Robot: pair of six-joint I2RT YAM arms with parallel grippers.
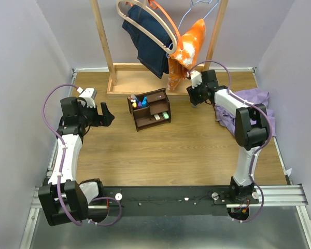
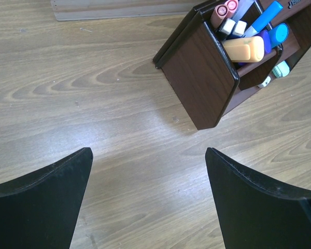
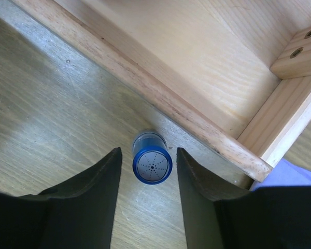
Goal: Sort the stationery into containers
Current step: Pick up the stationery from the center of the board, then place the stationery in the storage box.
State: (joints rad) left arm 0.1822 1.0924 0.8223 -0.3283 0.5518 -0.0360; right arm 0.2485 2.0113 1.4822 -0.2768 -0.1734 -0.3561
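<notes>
Both arms rose from the near edge of the wooden desk (image 1: 186,145). The left gripper (image 1: 105,115) hovered above bare wood on the left side, its jaws spread wide with nothing between them. In the left wrist view, the left gripper (image 2: 147,197) faced the dark brown wooden desk organizer (image 2: 207,78), which stood a little way ahead and apart from it.

The organizer (image 1: 150,109) sat near the middle of the desk, turned at an angle. Its upright slot was crowded. It held pink-tipped markers (image 2: 223,9), a blue marker (image 2: 267,15), a round blue cap (image 2: 279,33) and a stubby orange-yellow piece (image 2: 243,49) lying across the top. A pale green item (image 2: 281,68) showed in a lower compartment beside the slot.

Farther back on the right, the right gripper (image 1: 194,96) pointed down at the desk by the corner of the clothes rack's base. In the right wrist view, the right gripper (image 3: 149,153) had its jaws set narrowly on either side of a blue-capped item (image 3: 152,166). This small cylinder stood on end on the desk, just beside the light-wood base rail (image 3: 160,98). A thin gap showed on each side, so the jaws were not yet gripping it.

A crumpled purple cloth (image 1: 249,101) lay on the desk under the right arm. At the back, the clothes rack (image 1: 140,78) held dark blue jeans (image 1: 147,41) and an orange garment (image 1: 189,46) on hangers.
</notes>
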